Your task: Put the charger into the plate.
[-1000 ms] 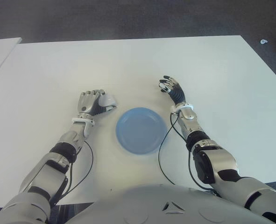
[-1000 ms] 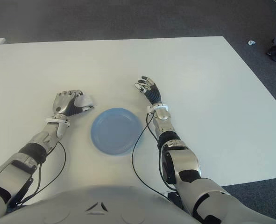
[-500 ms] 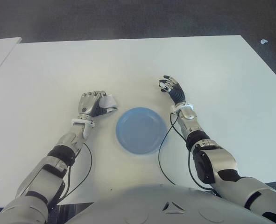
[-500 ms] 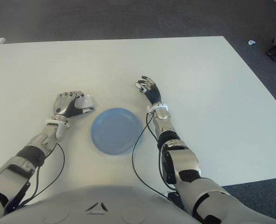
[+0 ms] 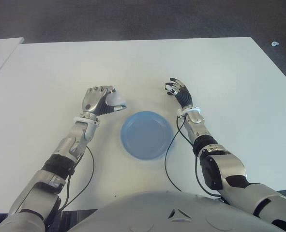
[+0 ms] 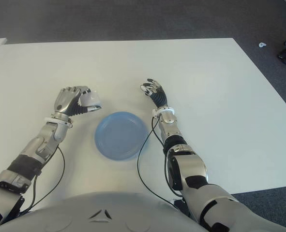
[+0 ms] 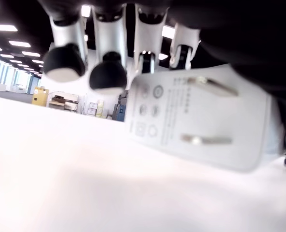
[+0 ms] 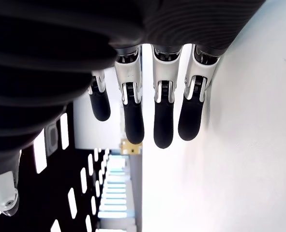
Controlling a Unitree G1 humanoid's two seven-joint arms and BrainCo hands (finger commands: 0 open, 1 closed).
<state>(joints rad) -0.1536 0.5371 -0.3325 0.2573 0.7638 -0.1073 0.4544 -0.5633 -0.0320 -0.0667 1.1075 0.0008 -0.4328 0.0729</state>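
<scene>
A wide white counter (image 5: 133,63) is filling most of both eye views, with dark carpet (image 5: 133,19) showing beyond its far edge. A second white surface (image 5: 0,50) is showing at the far left, apart from the counter.

The two arms are reaching forward over the counter from the robot's body. Between them, near the middle, a round blue plate (image 5: 146,135) is lying flat on the counter with nothing in it.

The left hand (image 5: 98,100) is showing just left of the plate and slightly beyond it, its fingers (image 7: 109,53) curling around the charger (image 5: 116,101). The charger, a white block, is sticking out of the hand toward the plate but is not over it. In the left wrist view the charger (image 7: 201,116) is showing its plug face, with two flat metal prongs (image 7: 208,84) and small printed marks, and it is being held clear of the counter surface below.

The right hand (image 5: 177,91) is showing beyond the plate's right side, holding nothing, its fingers (image 8: 162,116) loosely extended. A thin black cable (image 5: 168,159) is looping along the right forearm, beside the plate's right edge.
</scene>
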